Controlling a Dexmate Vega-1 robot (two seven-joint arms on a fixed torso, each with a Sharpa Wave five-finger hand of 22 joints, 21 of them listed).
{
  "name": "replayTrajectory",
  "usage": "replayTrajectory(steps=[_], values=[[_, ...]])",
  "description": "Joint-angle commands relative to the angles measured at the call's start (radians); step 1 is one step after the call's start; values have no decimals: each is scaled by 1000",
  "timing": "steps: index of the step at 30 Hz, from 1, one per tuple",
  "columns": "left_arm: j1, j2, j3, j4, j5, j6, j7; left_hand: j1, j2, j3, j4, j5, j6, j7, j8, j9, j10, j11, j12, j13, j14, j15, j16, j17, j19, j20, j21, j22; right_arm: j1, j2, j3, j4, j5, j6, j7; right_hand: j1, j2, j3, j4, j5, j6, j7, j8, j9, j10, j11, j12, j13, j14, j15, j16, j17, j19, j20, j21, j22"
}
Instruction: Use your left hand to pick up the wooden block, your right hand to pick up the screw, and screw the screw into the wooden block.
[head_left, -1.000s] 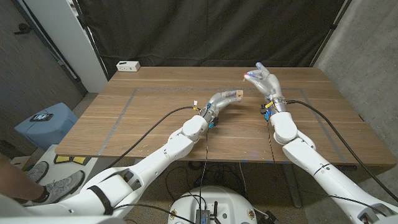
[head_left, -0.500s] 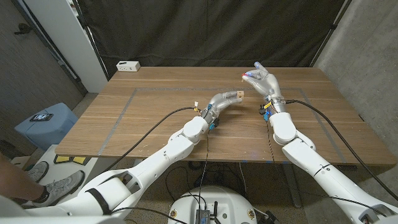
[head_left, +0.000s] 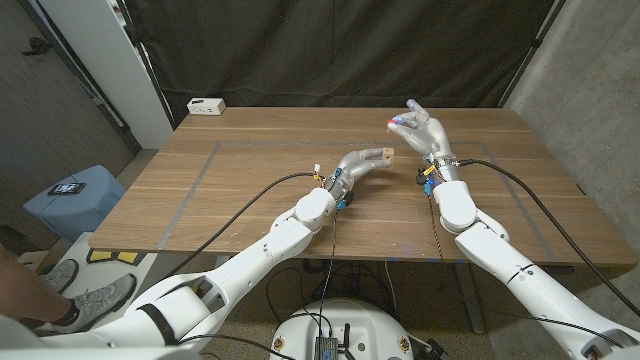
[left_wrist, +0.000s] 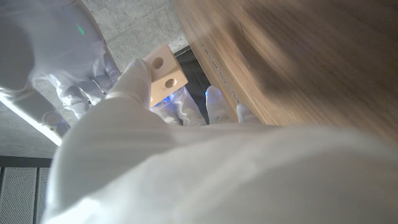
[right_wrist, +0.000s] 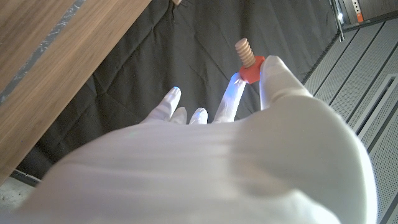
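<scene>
Both parts held above the table; alignment step in hand.

The right hand (head_left: 420, 130) pinches the screw (right_wrist: 247, 60); the left hand (head_left: 358, 162) grips the wooden block (head_left: 384, 153), holes exposed. Next move likely requires aiming the threaded tip at a hole.

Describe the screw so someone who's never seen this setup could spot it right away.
Start at the wooden table and follow the robot's right arm up to the right robot hand, raised near the far middle. The screw is pinched at its fingertips: a red head with a pale tan threaded shaft. The block in the left robot hand is plain wood with holes.
</scene>
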Motion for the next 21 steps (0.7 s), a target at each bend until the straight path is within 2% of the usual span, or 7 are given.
replayTrajectory(steps=[1,5,11,21], values=[[-12,-3,5,11,6,3,-6,14,5,4,-9,6,8,0,5,3,7,-1,-3,6,3,-84,3,0,5,5,4,2,-14,-17,1,-25,-17,-28,0,0,14,2,9,0,-4,1,6,7,4,13,-1,4,7,-9,-2,2,7,-7,-2,3],[-14,-4,6,15,7,2,-6,18,7,5,-10,6,6,0,4,3,6,-1,-5,7,0,-83,2,0,4,4,3,2,-22,-22,2,-33,-20,-35,-1,-8,28,-1,17,-1,-18,-4,4,10,6,26,0,4,6,-5,-1,2,6,-3,-2,3],[-13,-2,8,9,9,7,-6,34,13,10,-16,5,1,0,3,3,2,-1,-8,7,-6,-85,0,-1,3,5,3,2,-24,-23,1,-33,-22,-36,-3,-23,48,-5,29,4,-31,-9,3,14,3,29,-2,4,7,0,-1,2,4,-3,-2,3],[-5,1,6,-3,11,11,4,39,15,10,-17,4,1,0,3,3,0,-1,-10,8,-8,-87,-1,-1,3,5,3,2,-24,-24,-2,-29,-31,-36,-7,-35,58,-12,34,8,-39,-14,6,19,4,33,-2,4,8,0,-1,2,3,-3,-2,3]])
